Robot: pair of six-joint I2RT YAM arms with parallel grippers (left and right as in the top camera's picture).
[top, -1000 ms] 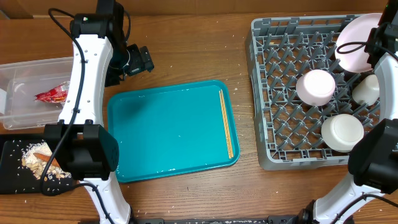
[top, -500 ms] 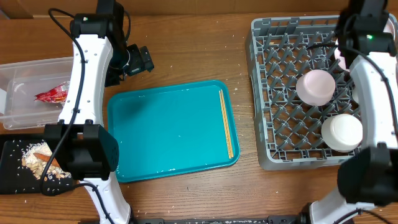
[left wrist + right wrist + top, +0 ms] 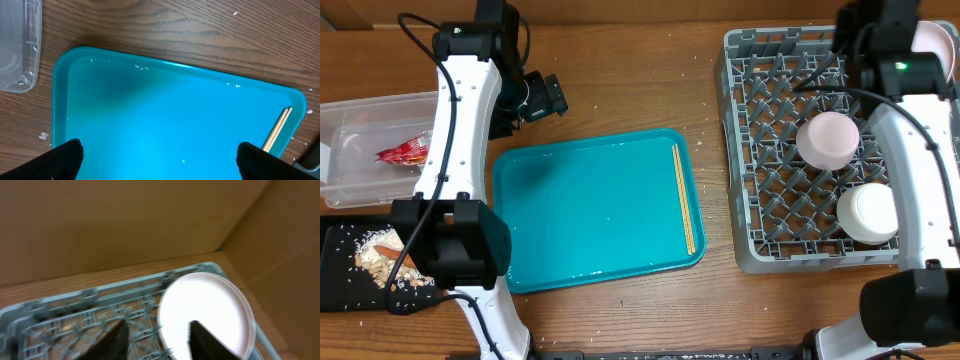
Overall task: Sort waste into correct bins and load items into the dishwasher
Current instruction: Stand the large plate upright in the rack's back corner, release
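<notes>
Beside clear tub, left fingers (image 3: 65, 157) spread wide, empty, above teal tray (image 3: 165, 115); chopsticks (image 3: 684, 197) on tray's rack-side edge. Over rack's far corner, right fingers (image 3: 116, 339) spread, empty, near pale plate (image 3: 205, 310).

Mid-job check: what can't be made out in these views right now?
Overhead: the right arm covers the right side of the dish rack and most of the plate at its far corner.
Overhead: the left arm hides part of the black tray.
Right wrist: blurred, so whether the right gripper touches the plate is unclear.
Left wrist: the chopsticks' near ends vanish behind a finger of the left gripper.
</notes>
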